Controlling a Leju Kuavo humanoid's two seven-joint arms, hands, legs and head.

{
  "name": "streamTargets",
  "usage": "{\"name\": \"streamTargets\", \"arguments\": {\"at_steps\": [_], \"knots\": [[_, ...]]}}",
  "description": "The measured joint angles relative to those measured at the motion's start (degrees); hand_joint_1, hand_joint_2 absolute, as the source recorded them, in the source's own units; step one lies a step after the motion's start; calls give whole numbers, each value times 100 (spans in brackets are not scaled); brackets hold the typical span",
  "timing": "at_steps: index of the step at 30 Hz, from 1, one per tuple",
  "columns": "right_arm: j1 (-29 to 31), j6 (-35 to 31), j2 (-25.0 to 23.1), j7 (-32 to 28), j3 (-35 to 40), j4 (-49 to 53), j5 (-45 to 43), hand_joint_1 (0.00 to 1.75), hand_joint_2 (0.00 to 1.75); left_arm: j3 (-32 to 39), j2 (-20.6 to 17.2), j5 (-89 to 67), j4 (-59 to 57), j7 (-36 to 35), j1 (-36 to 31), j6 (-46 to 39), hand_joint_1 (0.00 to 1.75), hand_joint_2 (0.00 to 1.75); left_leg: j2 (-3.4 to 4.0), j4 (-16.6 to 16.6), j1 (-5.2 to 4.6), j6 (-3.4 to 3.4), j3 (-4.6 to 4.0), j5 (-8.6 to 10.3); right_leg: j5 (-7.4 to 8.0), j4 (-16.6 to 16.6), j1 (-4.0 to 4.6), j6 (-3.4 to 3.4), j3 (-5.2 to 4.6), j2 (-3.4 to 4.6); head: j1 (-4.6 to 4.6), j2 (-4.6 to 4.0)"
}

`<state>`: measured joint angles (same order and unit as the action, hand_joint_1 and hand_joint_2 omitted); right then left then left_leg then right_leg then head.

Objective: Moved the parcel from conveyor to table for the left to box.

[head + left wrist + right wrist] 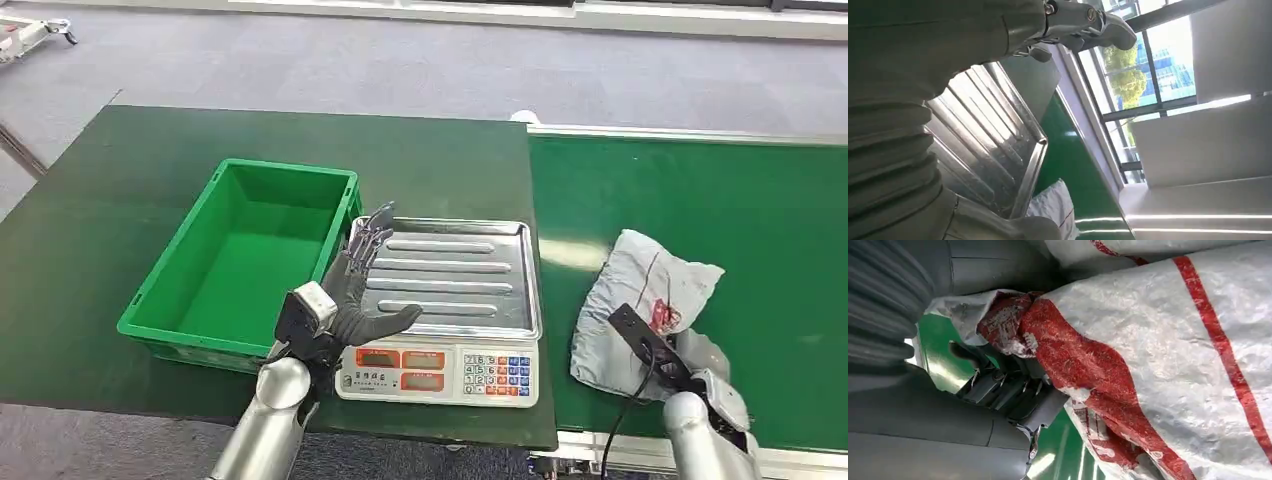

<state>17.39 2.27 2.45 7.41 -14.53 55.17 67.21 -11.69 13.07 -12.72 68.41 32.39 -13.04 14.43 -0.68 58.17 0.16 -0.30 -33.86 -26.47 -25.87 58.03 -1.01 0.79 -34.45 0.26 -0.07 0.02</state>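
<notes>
**Operator:** Head view first. I count one parcel (640,300), a crumpled grey bag with red print, lying on the green conveyor (760,220) on my right side. One green crate (245,260), one scale (445,300) with a steel tray, both on the dark desk (120,190).

**Supervisor:** And the hands?

**Operator:** Two. My right hand (665,350) is down on the near edge of the parcel. In the right wrist view its dark fingers (1008,390) are curled in against the bag's red-printed fold (1148,365), so I read it as gripping the parcel. My left hand (360,285) is raised over the near-left corner of the scale's tray, fingers spread apart, holding nothing.

**Supervisor:** Anything in the way?

**Operator:** The scale sits between the crate and the conveyor, touching or just beside the crate's right wall; I can't tell which. Its keypad and three red displays face me. The crate has nothing in it. A black cable hangs by my right wrist. From the left wrist view I see the tray's ribbed steel (993,135), a bit of the parcel (1055,205) past its rim, and windows beyond.
</notes>
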Motion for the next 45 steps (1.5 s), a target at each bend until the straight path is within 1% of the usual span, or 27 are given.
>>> {"name": "streamTargets", "arguments": {"at_steps": [20,21,22,23,24,25,27,28,29,30,31,33,36,45], "knots": [[-18,-31,0,-40,4,2,-42,175,175,0,0,2,-2,18,-3,0,0,175,-1,0,0,0,-1,0,0,0,0,0,1,-1,0,0],[-51,-261,-2,-301,7,17,-399,175,175,0,0,98,-6,147,-3,-6,0,175,-2,0,0,0,-2,0,0,0,0,0,-1,-1,0,0],[-182,-776,-35,-862,4,180,-908,175,175,0,2,197,-13,291,-9,-31,0,175,-7,1,-1,1,-3,1,0,0,-1,0,-1,-6,2,0],[-404,-1524,-97,-1663,-13,681,-1749,175,175,2,2,294,-24,418,-20,-76,0,175,-18,2,-1,1,-9,1,0,0,-2,0,-4,-15,2,0],[-629,-2398,-188,-2630,-20,1259,-2682,175,175,7,2,348,-44,477,-33,-120,0,175,-33,1,-4,0,-18,1,-3,0,-5,3,-13,-27,-4,0],[-720,-3354,-288,-3671,-26,1738,-3530,175,175,11,2,389,-66,500,-37,-144,0,175,-35,-1,-3,-1,-25,3,-6,0,-3,-1,-18,-33,-4,0],[-754,-4581,-389,-4839,-89,2298,-4420,175,175,13,2,448,-118,551,-37,-190,0,175,-36,-2,1,-4,-22,2,-11,1,8,-7,-12,-31,0,0],[-789,-4853,-422,-5060,-147,2519,-4406,175,175,15,2,472,-144,562,-35,-197,0,175,-31,-2,5,-7,-18,-1,-12,1,9,-8,-11,-26,0,0],[-837,-4762,-446,-4902,-173,2663,-4198,175,175,15,2,485,-168,575,-35,-212,0,175,-19,-3,6,-11,-14,-6,-12,1,7,-9,-12,-12,0,0],[-869,-4350,-466,-4620,-188,2806,-3981,175,175,17,2,490,-199,592,-38,-212,0,175,7,-3,5,-9,-9,-15,-12,1,5,-9,-13,6,0,0],[-896,-4062,-483,-4509,-214,2888,-3939,175,175,17,2,492,-219,601,-41,-212,0,175,18,-3,2,-6,-5,-17,-12,0,2,-8,-13,15,0,0],[-978,-3862,-544,-4494,-227,2986,-3891,175,175,17,2,498,-256,608,-48,-219,0,175,15,-2,-1,-1,-6,-16,-11,0,-2,-8,-16,6,0,0],[-1011,-3827,-577,-4522,-297,3075,-3910,175,175,17,2,518,-310,621,-49,-223,0,175,-4,-1,-1,5,-14,-4,-7,0,-1,-2,-13,-8,0,0],[-1139,-3980,-605,-4723,-337,3228,-3867,175,175,24,4,673,-448,741,-62,-339,0,175,0,-1,-1,3,-14,-5,-7,1,-1,-2,-15,-1,0,0]]}}
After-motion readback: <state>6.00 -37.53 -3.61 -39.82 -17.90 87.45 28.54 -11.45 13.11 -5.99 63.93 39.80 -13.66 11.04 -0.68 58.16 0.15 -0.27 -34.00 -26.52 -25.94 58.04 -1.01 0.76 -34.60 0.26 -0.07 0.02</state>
